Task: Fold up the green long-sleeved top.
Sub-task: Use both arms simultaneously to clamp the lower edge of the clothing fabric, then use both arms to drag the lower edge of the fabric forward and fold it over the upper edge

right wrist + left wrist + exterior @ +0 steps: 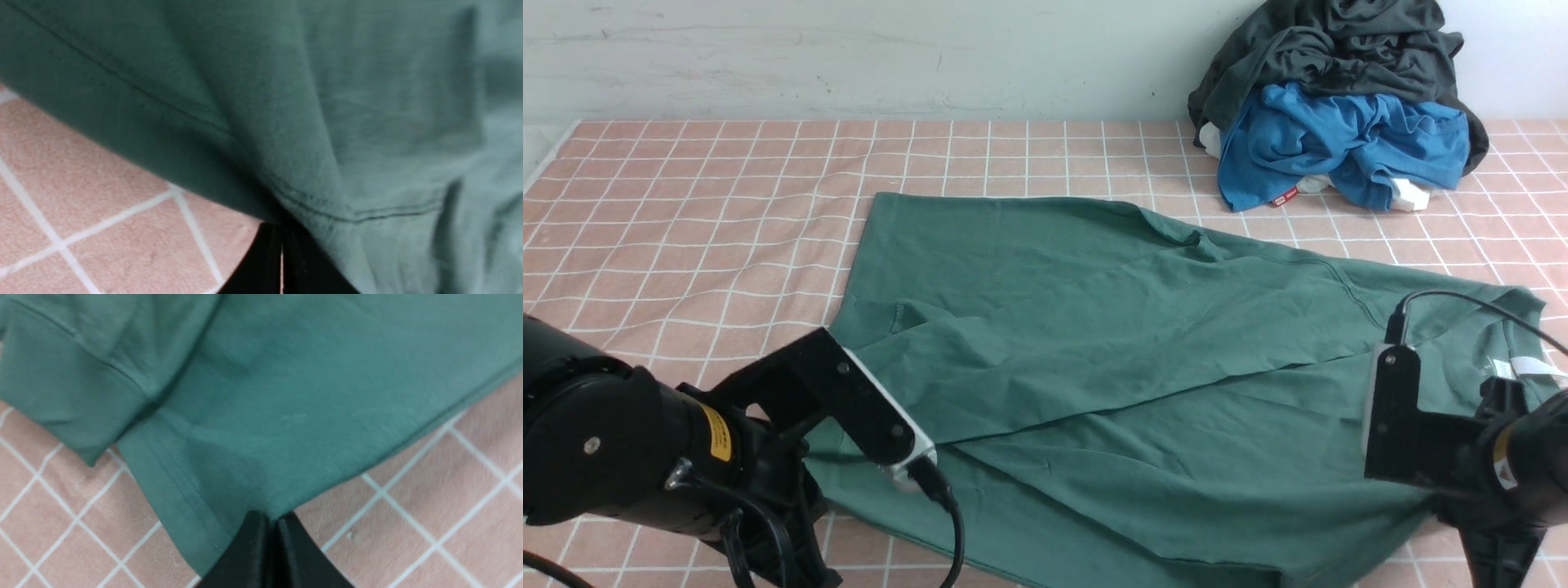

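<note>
Left wrist view: my left gripper point(271, 518) pinches the top's point(286, 396) hem; my right gripper point(282, 234) clamps its edge. It lies spread on checked cloth point(686, 204).

- The dark green long-sleeved cloth top point(1094, 327) is showing a matt, soft knit surface with stitched hems and fine creases.
- The pink, white-gridded table covering point(727, 204) is looking matt and faintly fuzzy.
- The black left gripper point(267, 518) and black right gripper point(282, 230) are presenting smooth, matt, plastic-like fingers.
- The charcoal-grey garment point(1339, 49) and bright blue garment point(1339, 139) are appearing as soft matt cloth.
- The pale wall point(849, 57) is showing a dull, scuffed finish.
</note>
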